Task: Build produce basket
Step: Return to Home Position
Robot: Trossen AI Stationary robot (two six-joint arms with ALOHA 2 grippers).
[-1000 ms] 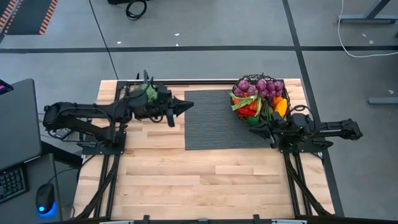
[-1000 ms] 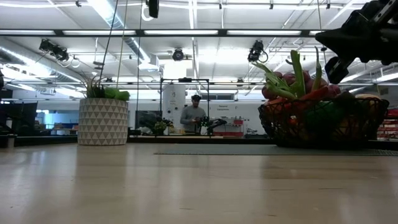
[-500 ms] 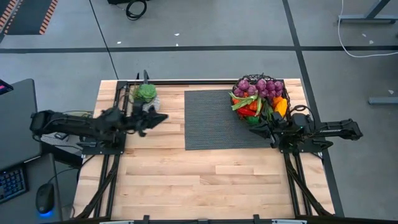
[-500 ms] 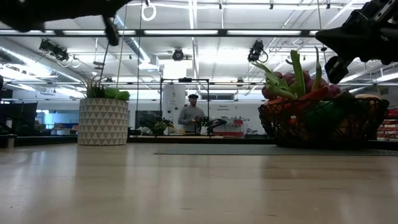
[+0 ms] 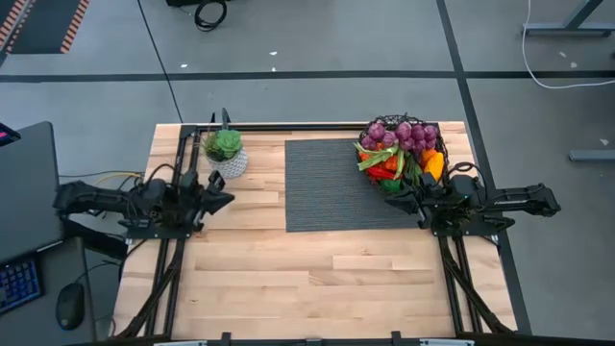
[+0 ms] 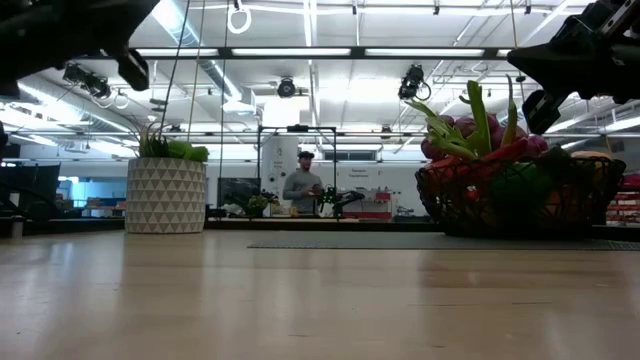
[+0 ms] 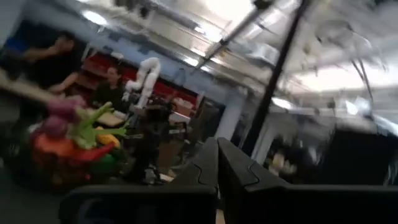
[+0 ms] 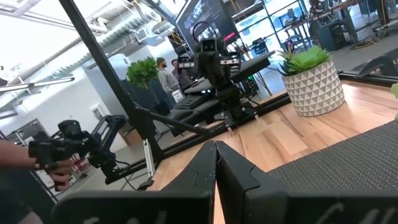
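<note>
Basket (image 6: 590,200) of dark wire mesh sits at the far right of the table (image 5: 317,274), on the far right corner of the grey ribbed mat (image 5: 327,183) — heaped with produce (image 5: 389,163): purple onions (image 5: 404,133) at the far side, red and orange pieces and green stalks poking above the rim. The right gripper (image 5: 392,200) hangs just to the near side of the basket, over the mat's right edge, its fingers pressed together on nothing. The left gripper (image 5: 223,199) is well apart from it, left of the mat and just nearer than the white-patterned potted plant (image 5: 224,151) — its fingers also closed together, empty. Beyond the table a person (image 6: 303,185) stands in the room.
</note>
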